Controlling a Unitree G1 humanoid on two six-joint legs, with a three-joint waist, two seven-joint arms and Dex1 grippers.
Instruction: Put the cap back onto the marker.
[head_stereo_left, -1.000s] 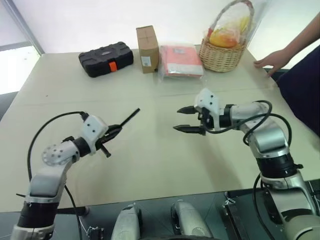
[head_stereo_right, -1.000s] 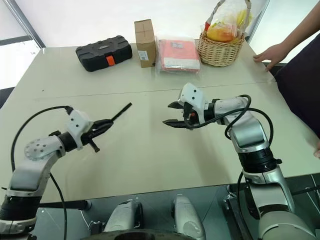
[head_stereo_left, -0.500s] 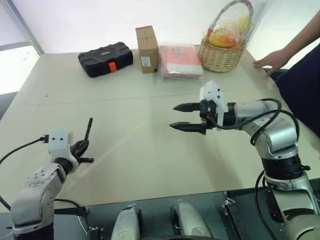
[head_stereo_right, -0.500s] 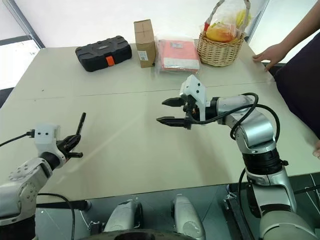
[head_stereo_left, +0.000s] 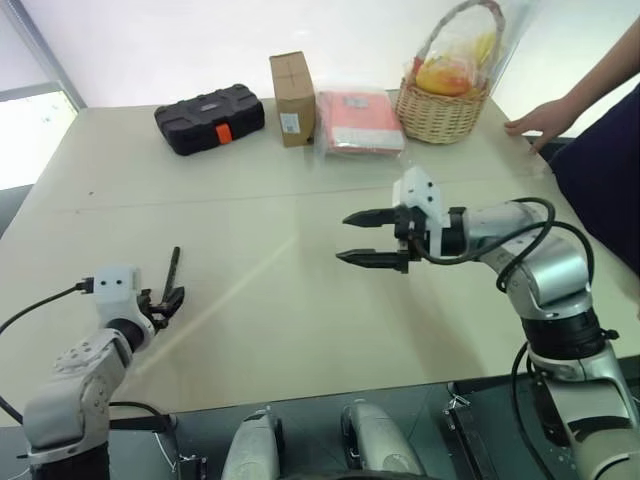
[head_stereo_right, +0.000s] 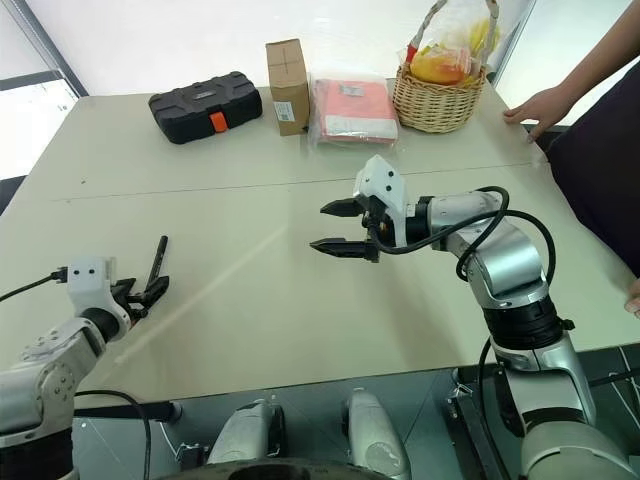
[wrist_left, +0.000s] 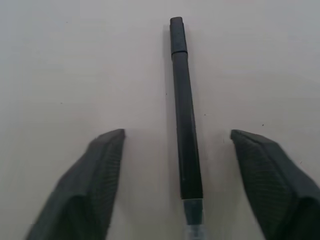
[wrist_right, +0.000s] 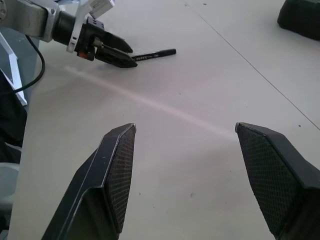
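Our left gripper (wrist_left: 175, 150) has just sprung apart, and the marker (wrist_left: 184, 115) now lies on the table (head_stereo_left: 300, 300) between its 2 fingers, cap (wrist_left: 177, 35) seated at the far end. Right gripper (head_stereo_left: 372, 236) hangs spread, empty. We judge the capping done.

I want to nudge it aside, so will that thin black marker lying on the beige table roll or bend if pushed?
The thin black marker looks round and slim, so it would probably roll sideways on the smooth beige table. It lies straight, likely stiff and light.
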